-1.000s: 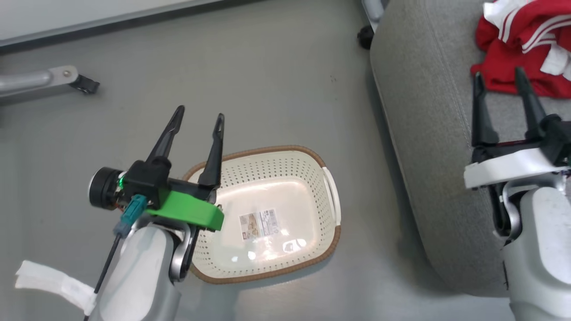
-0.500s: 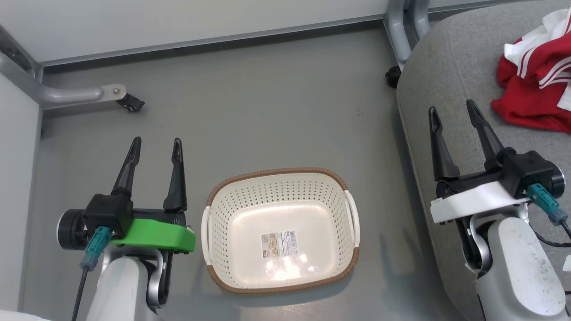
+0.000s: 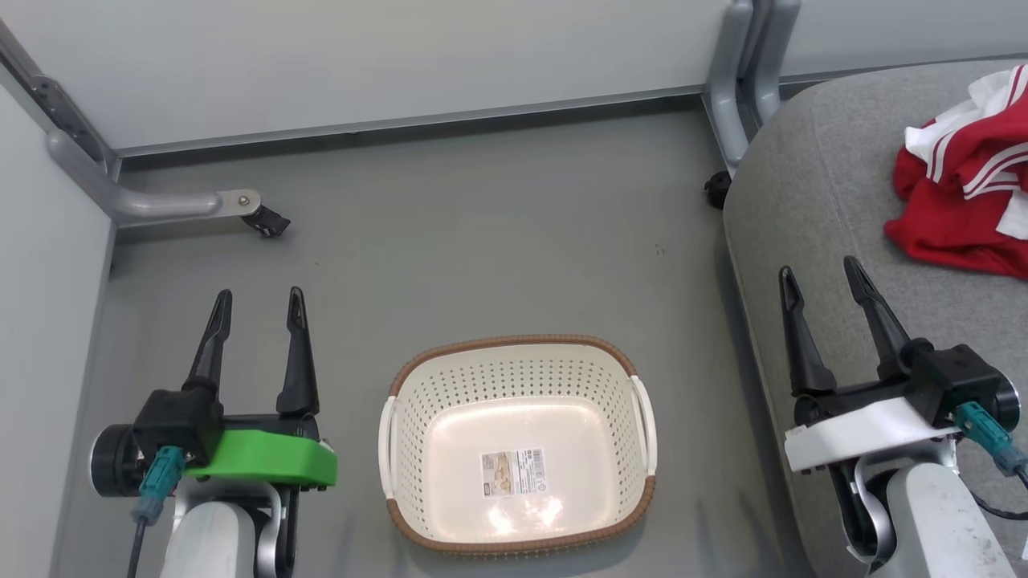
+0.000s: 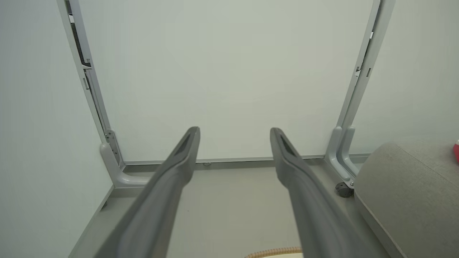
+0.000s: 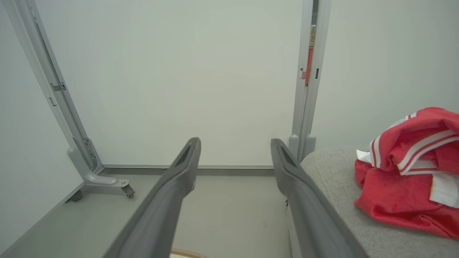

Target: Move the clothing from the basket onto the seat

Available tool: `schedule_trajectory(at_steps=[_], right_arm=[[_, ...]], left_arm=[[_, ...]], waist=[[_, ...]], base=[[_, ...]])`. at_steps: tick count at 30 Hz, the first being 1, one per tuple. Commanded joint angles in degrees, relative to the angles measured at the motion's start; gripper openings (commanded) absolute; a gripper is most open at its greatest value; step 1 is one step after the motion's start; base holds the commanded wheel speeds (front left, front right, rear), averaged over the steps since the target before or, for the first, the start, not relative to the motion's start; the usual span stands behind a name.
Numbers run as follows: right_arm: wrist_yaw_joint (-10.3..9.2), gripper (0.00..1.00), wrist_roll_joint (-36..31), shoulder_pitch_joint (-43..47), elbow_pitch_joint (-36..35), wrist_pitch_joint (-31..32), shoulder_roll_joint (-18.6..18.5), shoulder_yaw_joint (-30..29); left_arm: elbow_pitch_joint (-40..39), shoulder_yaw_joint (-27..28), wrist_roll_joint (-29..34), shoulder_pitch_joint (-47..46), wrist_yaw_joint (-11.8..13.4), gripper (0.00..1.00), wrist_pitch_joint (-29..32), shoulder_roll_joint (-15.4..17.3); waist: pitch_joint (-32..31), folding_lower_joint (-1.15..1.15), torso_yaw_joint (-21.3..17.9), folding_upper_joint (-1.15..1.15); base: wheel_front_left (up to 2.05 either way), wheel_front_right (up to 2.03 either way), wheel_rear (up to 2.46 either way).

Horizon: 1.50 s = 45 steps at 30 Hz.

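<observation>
The cream basket with a brown rim stands on the grey floor at lower centre, holding nothing but a label on its bottom. Red clothing with white stripes lies bunched on the grey seat at the right; in the right wrist view the clothing rests on the seat. My left gripper hovers open left of the basket, fingers empty. My right gripper is open over the seat's left edge, short of the clothing. Both wrist views show spread, empty fingers.
White wall panels stand behind. A grey metal foot with a caster lies at the back left, and a grey post with a black caster rises beside the seat. A wall panel closes the left side.
The head camera has swung, so the whole picture shifted. Both arms have drawn back; the left gripper, earlier above the basket's rim, now sits left of it. Both stay open.
</observation>
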Motion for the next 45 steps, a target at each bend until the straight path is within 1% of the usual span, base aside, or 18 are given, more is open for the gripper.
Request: schedule_trajectory(at_steps=[1,15,26,37,38,42,45], right_arm=[[-0.04,1.00,0.37,1.33,-0.42,-0.13,-0.15,-0.22],[-0.04,1.00,1.86,4.99,-1.09,-0.13,-0.14,0.41],[-0.04,1.00,1.85,5.60,-0.68,-0.13,-0.15,0.22],[-0.04,1.00,1.75,5.19,-0.33,-0.13,-0.14,-0.09],[0.00,0.00,1.74,4.83,-0.48,0.00,0.02,0.01],[0.00,0.00,1.74,5.26,1.42,0.03,0.40,0.12],[0.00,0.00,4.59,5.38,1.93,0.70,0.43,0.03]], left_arm=[[0.17,0.35,0.38,1.11,0.17,1.00,-0.02,-0.03],[1.85,1.21,1.44,3.57,0.63,1.00,-0.02,-0.11],[1.40,1.41,1.27,3.97,0.51,1.00,-0.02,-0.12],[1.72,1.51,1.95,3.42,1.06,1.00,-0.02,-0.12],[1.63,1.31,1.40,3.33,0.82,0.00,0.00,-0.11],[3.60,1.16,1.21,3.92,0.80,0.00,0.02,-0.31],[4.19,1.60,-1.67,3.86,0.62,0.00,0.90,-0.34]], waist=[[-0.75,0.00,0.49,0.00],[-2.80,0.00,1.84,0.00],[-2.88,0.00,2.05,0.00],[-2.59,0.00,1.99,0.00],[-2.59,0.00,1.99,0.00],[-2.57,0.00,1.98,0.00],[-2.67,0.00,1.81,0.00]], base=[[0.00,0.00,0.00],[0.00,0.00,0.00],[0.00,0.00,0.00],[0.00,0.00,0.00],[0.00,0.00,0.00],[0.00,0.00,0.00],[0.00,0.00,0.00]])
